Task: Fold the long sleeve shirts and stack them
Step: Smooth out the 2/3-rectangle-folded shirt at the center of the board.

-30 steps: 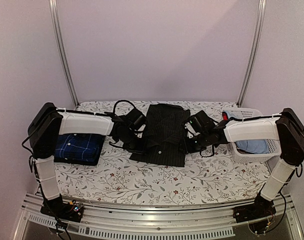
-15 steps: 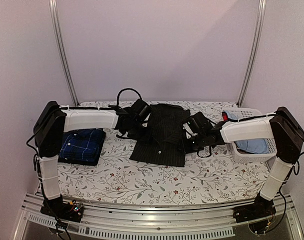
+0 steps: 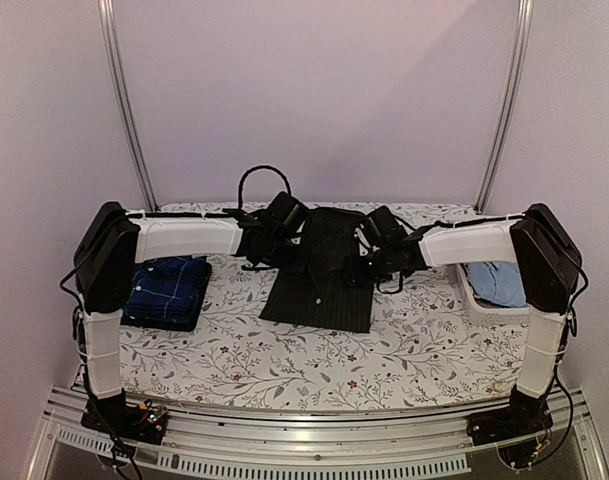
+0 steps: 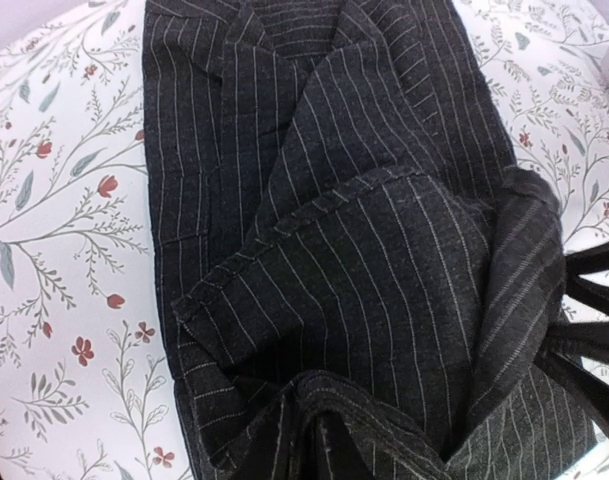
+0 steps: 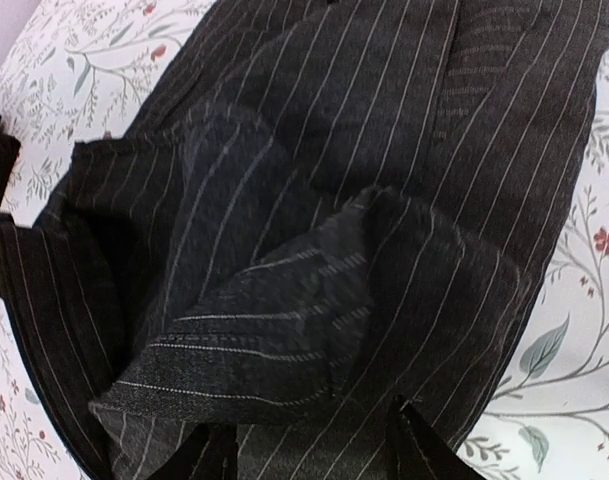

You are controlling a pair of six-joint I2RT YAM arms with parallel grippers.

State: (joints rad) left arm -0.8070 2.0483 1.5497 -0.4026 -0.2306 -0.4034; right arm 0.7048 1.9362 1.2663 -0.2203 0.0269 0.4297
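Note:
The black pinstriped long sleeve shirt point(image 3: 319, 285) lies in the middle of the table, its sides folded inward. My left gripper point(image 3: 287, 240) is at its upper left edge. In the left wrist view the cloth point(image 4: 364, 260) gathers into a peak at my left gripper point(image 4: 324, 440), shut on it, fingers hidden by fabric. My right gripper point(image 3: 366, 262) is over the shirt's right side. Its fingertips point(image 5: 414, 445) stand apart over the cloth, and a raised hemmed fold point(image 5: 244, 340) lies just ahead of my right gripper point(image 5: 304, 455). The navy checked shirt point(image 3: 169, 290) lies folded at the left.
A white basket point(image 3: 474, 305) with light blue cloth point(image 3: 499, 280) sits at the right edge, beside my right arm. The floral tablecloth point(image 3: 284, 350) covers the table. Metal posts point(image 3: 124, 110) rise at the back corners.
Both arms moved toward the back of the shirt. The left gripper went from the lower left edge up toward the collar and closed on cloth. The right arm shifted slightly left, still partly covering the basket.

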